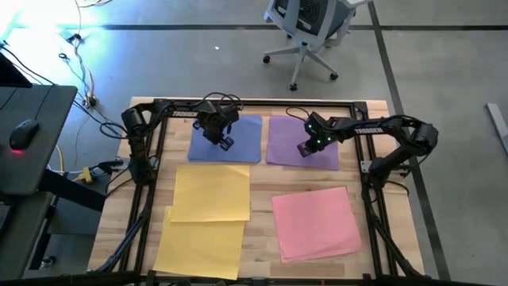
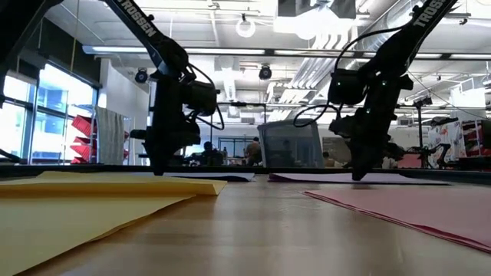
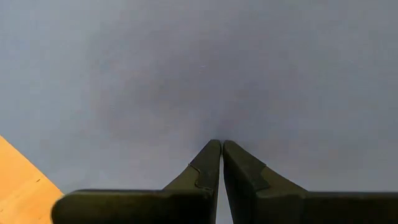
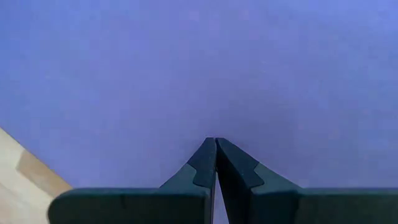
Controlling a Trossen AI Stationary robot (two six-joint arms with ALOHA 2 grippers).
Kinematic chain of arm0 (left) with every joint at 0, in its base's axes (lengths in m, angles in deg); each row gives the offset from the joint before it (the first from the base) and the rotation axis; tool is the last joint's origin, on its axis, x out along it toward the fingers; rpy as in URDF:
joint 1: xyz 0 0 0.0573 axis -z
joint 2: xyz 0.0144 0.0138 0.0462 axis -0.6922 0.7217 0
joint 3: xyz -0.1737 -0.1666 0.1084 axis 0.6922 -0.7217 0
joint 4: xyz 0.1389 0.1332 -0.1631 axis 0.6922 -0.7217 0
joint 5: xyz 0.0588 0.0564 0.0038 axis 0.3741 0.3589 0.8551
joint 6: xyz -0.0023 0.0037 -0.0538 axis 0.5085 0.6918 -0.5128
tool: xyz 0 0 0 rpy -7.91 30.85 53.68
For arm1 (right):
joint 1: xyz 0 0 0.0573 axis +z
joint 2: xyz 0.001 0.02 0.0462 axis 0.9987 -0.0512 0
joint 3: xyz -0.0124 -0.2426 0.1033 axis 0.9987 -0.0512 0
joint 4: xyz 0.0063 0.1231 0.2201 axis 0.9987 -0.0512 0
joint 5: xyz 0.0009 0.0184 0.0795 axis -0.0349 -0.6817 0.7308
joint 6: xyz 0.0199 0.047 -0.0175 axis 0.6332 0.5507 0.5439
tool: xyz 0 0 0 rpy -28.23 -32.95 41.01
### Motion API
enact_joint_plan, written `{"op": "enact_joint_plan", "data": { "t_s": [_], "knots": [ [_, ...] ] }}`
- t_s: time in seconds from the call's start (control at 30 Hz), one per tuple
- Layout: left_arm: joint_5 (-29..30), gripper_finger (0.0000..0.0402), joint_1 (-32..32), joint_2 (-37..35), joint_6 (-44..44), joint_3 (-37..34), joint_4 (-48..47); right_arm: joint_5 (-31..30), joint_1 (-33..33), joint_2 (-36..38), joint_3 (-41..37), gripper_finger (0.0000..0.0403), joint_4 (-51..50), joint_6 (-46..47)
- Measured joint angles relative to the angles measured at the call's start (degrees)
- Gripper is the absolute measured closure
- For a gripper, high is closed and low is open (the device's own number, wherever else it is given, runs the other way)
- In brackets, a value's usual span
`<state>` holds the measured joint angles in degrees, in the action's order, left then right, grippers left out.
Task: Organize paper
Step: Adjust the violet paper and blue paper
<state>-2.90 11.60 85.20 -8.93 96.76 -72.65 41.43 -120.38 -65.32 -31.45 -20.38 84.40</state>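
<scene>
Sheets of paper lie flat on the wooden table. A periwinkle blue sheet lies at the far left and a purple sheet at the far right. Two overlapping yellow sheets lie at the near left. Pink sheets lie at the near right. My left gripper points down over the blue sheet, shut. My right gripper points steeply down over the purple sheet, shut. My left gripper comes from above with its fingers shut, and the tips meet the blue sheet's surface around its middle, somewhat toward its near edge. The sheet lies flat on the table under them. My right gripper comes steeply from above with its fingers shut. Its tips meet the purple sheet's surface near the middle, toward the sheet's near edge. That sheet also lies flat.
A black frame runs round the table's far edge and both sides. Bare wood shows between the yellow and pink sheets. Beyond the far edge stand an office chair and, to the left, a desk with a mouse.
</scene>
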Motion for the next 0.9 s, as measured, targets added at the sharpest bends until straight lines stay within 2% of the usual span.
{"op": "enact_joint_plan", "data": {
  "t_s": [0.2, 0.27, 0.43, 0.63, 0.77, 0.9],
  "knots": [
    [0.18, 0.0402, 0.07, -0.97, 0.08, -0.20, 0.29, 1.39, -0.86, 0.99, -0.13, 0.0403, -0.94, -8.11],
    [1.98, 0.0402, 0.01, -1.73, -0.08, -0.36, 0.47, 1.74, -0.72, 0.86, -0.11, 0.0403, -0.94, -10.06],
    [4.39, 0.0402, -0.07, -4.91, -0.06, -0.28, 0.44, 2.24, 0.50, 0.83, -0.13, 0.0403, -0.91, -10.31],
    [4.08, 0.0402, 0.71, -10.09, -1.88, -0.28, -0.36, 1.75, 1.50, 1.06, 1.33, 0.0403, -4.02, -9.15],
    [2.37, 0.0402, 3.57, -15.70, -4.04, -0.22, -3.24, 1.77, 2.93, 3.84, 4.17, 0.0403, -6.77, -9.02],
    [1.57, 0.0402, 9.71, -21.47, -8.40, -0.22, -9.03, 2.27, 5.81, 7.54, 4.90, 0.0403, -5.88, -8.00]
  ]
}}
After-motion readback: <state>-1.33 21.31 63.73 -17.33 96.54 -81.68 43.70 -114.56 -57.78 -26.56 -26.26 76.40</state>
